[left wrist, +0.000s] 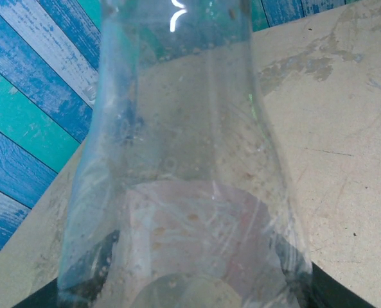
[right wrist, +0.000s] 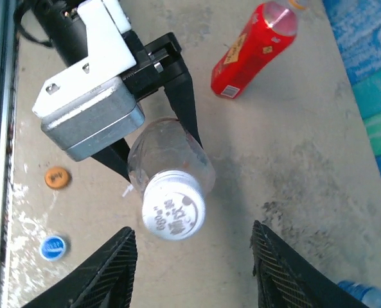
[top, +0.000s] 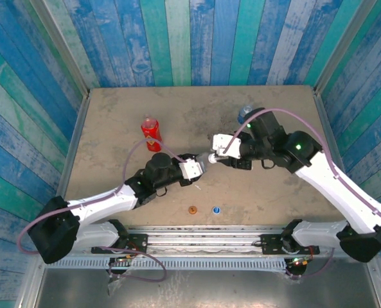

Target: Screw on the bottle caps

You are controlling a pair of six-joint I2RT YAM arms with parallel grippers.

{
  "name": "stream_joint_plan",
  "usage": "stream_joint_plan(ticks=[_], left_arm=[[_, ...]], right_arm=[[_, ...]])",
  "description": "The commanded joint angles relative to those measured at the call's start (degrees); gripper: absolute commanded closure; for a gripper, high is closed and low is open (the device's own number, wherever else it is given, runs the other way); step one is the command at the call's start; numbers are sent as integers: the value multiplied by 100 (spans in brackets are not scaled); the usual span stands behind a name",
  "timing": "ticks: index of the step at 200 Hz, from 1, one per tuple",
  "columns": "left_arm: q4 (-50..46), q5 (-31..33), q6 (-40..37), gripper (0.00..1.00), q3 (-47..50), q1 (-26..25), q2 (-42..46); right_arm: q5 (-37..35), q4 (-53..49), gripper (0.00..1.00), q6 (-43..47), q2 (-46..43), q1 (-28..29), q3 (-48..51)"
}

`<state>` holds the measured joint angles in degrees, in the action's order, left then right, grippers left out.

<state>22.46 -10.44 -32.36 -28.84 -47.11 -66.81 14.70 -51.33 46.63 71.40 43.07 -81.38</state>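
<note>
My left gripper (top: 200, 165) is shut on the clear bottle (right wrist: 168, 151), holding it off the table with its neck towards the right arm. In the left wrist view the bottle (left wrist: 177, 128) sits between the dark fingers (left wrist: 90, 266). A white cap (right wrist: 174, 208) sits on its neck. My right gripper (right wrist: 193, 273) stands open, its fingers either side of the cap and clear of it. The red bottle (top: 151, 133) stands upright at the back left. An orange cap (top: 192, 210) and a blue cap (top: 216, 209) lie near the front edge. The blue-labelled bottle (top: 244, 113) stands behind the right arm.
Blue and green plank walls close in the table (top: 113, 115) on three sides. A small white scrap (right wrist: 126, 190) lies on the table under the held bottle. The right arm's purple cable (top: 286, 114) loops over the back right.
</note>
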Motion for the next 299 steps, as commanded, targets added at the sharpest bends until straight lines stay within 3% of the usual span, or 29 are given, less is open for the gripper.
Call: stream_joint_plan(ticks=[1,57,78,98,125,139,155,170,200,215,257,278,299], left_arm=[[67,-46,-139,64,78,-17,246],[57,-37,-195,63,76,-21,234],[56,76,-261,64,54,-17,174],[159,361,-377,63,21,-24,53],[318,676,-583,63,-81,-21,-190],[347,750,-705,63,-151,-13,-306],[411,770,-740,63,-183,-17,-371],[452,773,-723,63,-166,-12,-379],[384,434,-184,65,-148,110,-345],[390,-414,284,65,-139,403,-313],[595,-2509,870,64,-195,764,-297],[554,-2927,968,64,-386,791,-372],[427,-3236,932,64,-566,785,-395]], right_arm=[[295,-665,53,865,322,-9,-274],[340,-688,72,679,485,-9,-334],[348,-521,82,222,490,-9,-309],[51,123,91,-1419,410,-13,-103],[-530,1436,99,-5054,297,4,463],[-909,1704,100,-7511,341,8,619],[-397,1742,97,-8042,426,15,541],[-535,1487,87,-7539,352,4,414],[-588,1441,52,-4663,-331,-25,682],[-448,1763,51,-3704,-780,-79,1033],[1068,2568,39,-2175,-1422,-334,1502],[1927,2547,36,-1809,-1312,-450,1441],[2323,2428,36,-1563,-1103,-468,1338]])
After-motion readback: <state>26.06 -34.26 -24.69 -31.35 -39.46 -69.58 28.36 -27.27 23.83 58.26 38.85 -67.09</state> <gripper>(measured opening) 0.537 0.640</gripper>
